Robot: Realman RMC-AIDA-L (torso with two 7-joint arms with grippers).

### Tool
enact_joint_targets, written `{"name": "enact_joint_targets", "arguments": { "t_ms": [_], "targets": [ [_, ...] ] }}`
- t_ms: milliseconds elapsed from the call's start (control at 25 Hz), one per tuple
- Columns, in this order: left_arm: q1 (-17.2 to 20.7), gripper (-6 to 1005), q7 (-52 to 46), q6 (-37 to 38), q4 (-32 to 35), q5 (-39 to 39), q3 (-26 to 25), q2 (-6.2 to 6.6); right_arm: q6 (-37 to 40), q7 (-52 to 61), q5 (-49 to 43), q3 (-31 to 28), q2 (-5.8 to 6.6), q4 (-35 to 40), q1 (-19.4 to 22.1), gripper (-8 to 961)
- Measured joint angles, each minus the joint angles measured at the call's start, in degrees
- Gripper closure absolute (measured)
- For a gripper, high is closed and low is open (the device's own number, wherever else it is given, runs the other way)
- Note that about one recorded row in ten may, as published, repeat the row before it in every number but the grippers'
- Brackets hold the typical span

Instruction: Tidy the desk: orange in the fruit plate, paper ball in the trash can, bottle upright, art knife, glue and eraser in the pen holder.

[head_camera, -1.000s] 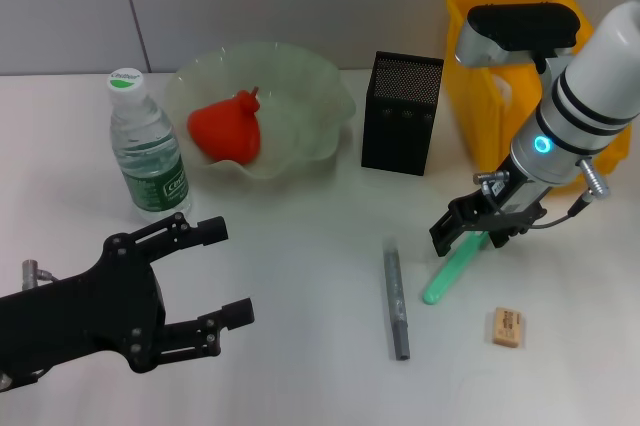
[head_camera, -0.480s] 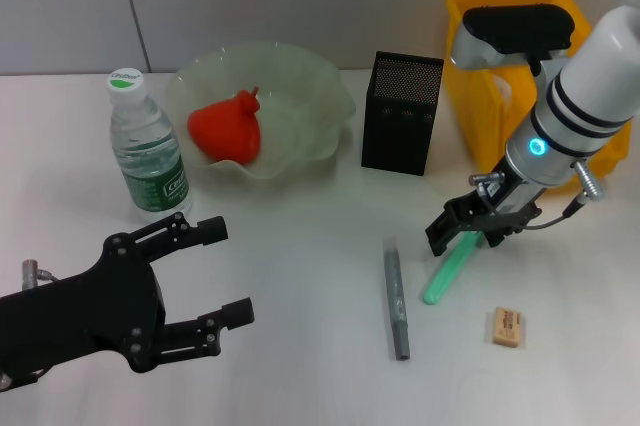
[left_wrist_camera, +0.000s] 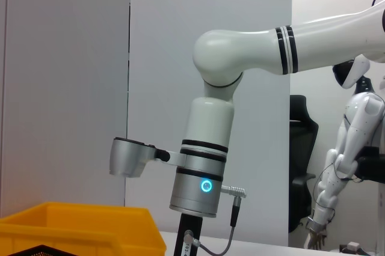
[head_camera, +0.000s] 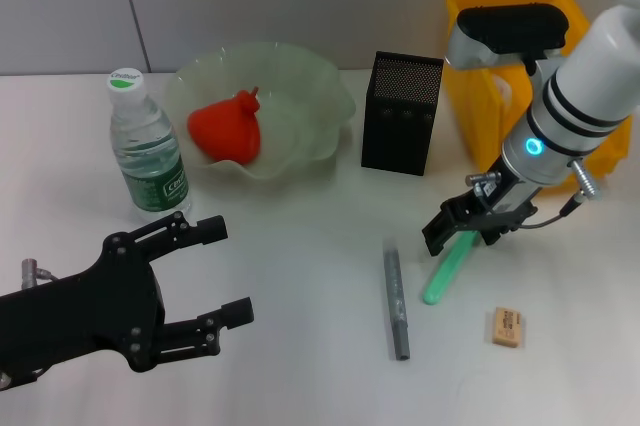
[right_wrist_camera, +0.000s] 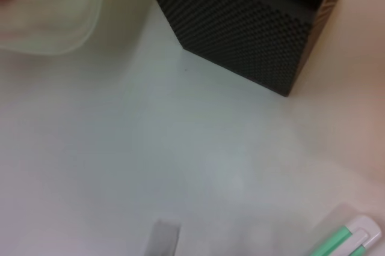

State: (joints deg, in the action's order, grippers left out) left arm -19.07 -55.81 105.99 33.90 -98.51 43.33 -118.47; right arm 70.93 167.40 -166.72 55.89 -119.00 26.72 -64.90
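White desk; glue part-hidden under right end effector.

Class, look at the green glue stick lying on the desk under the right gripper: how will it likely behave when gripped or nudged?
The glue stick looks like a slim rigid tube, so probably stiff and light. Lying flat on the smooth desk, it may roll if nudged sideways. Its plastic looks smooth, so it might slip in the right gripper.

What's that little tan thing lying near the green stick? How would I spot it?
Start at the big yellow trash can at the table's far right and come toward the near edge, past the right gripper over the green glue stick. Just beyond lies the eraser: a small tan block with dark print, far shorter than the stick or the grey art knife.
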Motion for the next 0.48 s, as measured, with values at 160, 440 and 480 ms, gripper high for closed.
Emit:
{"name": "enact_joint_targets", "arguments": {
  "t_ms": [160,440,480],
  "targets": [
    [0.0,154,0.0,0.01,0.03,0.03,0.0,0.0,0.04,-0.42,-0.02,0.1,0.0,0.0,-0.43,164],
    [0.0,154,0.0,-0.03,-0.01,0.11,0.0,0.07,0.01,-0.51,0.01,1.45,-0.05,0.0,-0.57,164],
    [0.0,154,0.0,-0.04,-0.02,0.12,0.0,0.08,0.0,-0.51,0.01,1.45,-0.06,0.0,-0.58,164]
  ]
}}
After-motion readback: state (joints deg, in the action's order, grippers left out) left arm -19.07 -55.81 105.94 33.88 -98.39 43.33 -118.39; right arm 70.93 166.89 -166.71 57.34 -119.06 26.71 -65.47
